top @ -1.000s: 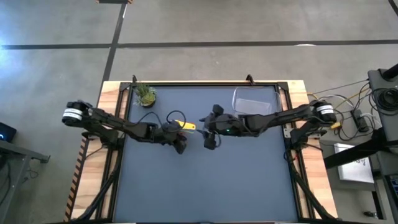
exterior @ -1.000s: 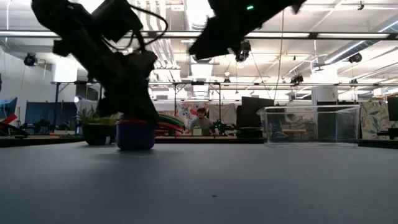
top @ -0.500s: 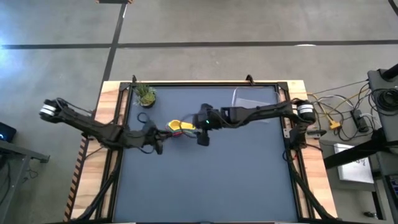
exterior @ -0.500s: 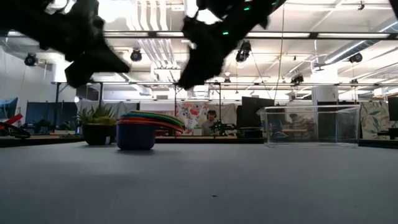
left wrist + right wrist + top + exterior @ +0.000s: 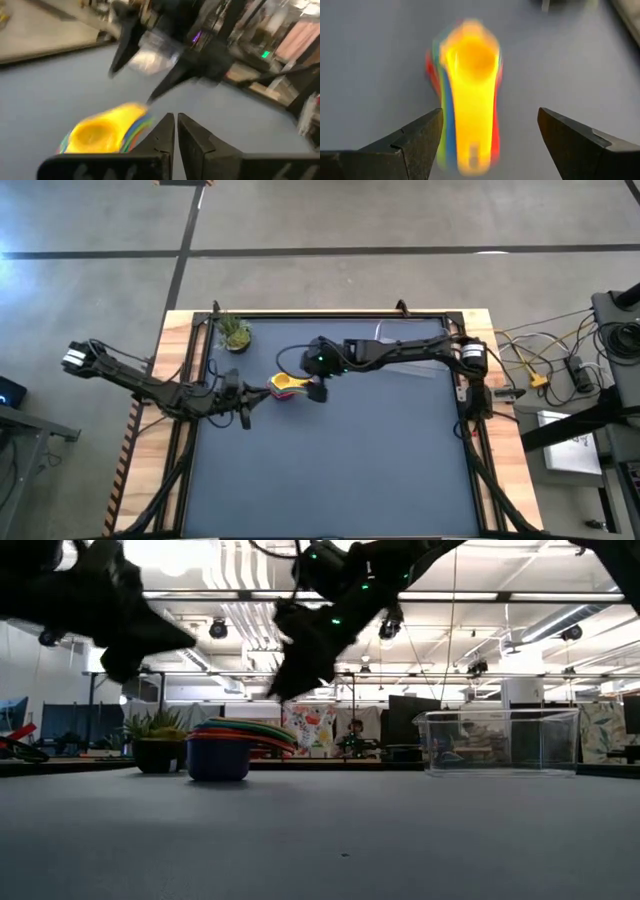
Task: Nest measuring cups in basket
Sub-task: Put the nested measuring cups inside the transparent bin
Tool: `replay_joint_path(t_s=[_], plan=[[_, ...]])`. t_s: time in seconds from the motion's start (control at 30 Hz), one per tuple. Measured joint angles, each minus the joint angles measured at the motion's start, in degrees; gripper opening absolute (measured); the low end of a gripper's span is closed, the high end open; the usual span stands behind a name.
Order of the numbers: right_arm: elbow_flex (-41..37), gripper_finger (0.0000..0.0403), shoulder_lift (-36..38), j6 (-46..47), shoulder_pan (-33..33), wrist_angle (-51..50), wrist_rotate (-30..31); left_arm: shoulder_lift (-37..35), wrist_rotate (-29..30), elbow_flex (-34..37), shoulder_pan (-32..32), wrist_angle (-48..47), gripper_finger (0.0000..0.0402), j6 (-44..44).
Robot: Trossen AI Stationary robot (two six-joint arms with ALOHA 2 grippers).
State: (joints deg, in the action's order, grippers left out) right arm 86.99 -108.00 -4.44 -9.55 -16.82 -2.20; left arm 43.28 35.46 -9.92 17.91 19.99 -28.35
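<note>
- The stack of small plastic scoop-shaped measuring cups (image 5: 285, 384), yellow on top with blue, red, green and orange rims showing under it, sits on the dark desk (image 5: 330, 470) directly below and ahead of the right hand (image 5: 318, 391).
- In the right wrist view the stack (image 5: 469, 90) lies between the two dark fingers (image 5: 415, 145), which stand wide apart and touch nothing; the flat handles point back toward the hand.
- The left hand (image 5: 243, 399) hangs just beside the stack on the side away from the right hand, fingers (image 5: 162, 136) pressed together and empty.
- The clear, see-through rectangular plastic basket (image 5: 405, 346) stands well behind the right hand, along its own arm, with no cups visible in it; I judge the nesting done and the move into the basket yet to come.
- Risk: closing on the handles alone could grip only the upper cups, so the lower ones drop away when lifted.
- Risk: an off-centre close could push the light stack sideways across the smooth desk or tip it over, undoing the nest.
- Risk: the left hand is near enough that the right hand's descent could brush it, or it could knock the stack.
- Risk: the small green potted plant (image 5: 234, 332) stands beyond the stack, apart from it, so it seems little threatened.
- No brand, label or legible writing shows on the cups, basket or desk; size marks, if any, cannot be made out.
</note>
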Motion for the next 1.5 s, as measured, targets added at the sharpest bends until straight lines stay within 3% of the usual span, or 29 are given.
replay_joint_path(t_s=[0.23,0.77,1.03,1.27,1.5], plan=[[0.8,0.0313,-2.0,0.0,-0.6,0.4,-1.5,-1.7,0.1,0.1,0.1,0.0,0.0004,5.0],[0.9,0.0314,-5.1,3.4,-1.2,2.9,-4.5,1.6,1.5,-0.1,0.0,2.0,0.0004,7.9],[1.3,0.0339,-7.7,3.9,-1.1,3.7,-5.5,2.6,1.5,-0.2,0.0,2.2,0.0004,7.9],[5.0,0.0358,-12.9,4.0,-0.7,2.9,-6.0,3.2,1.5,-0.2,-0.1,2.3,0.0004,7.6],[13.3,0.0358,-18.0,1.8,-0.4,-6.4,-6.9,3.3,1.5,-0.2,0.0,2.3,0.0004,7.3]])
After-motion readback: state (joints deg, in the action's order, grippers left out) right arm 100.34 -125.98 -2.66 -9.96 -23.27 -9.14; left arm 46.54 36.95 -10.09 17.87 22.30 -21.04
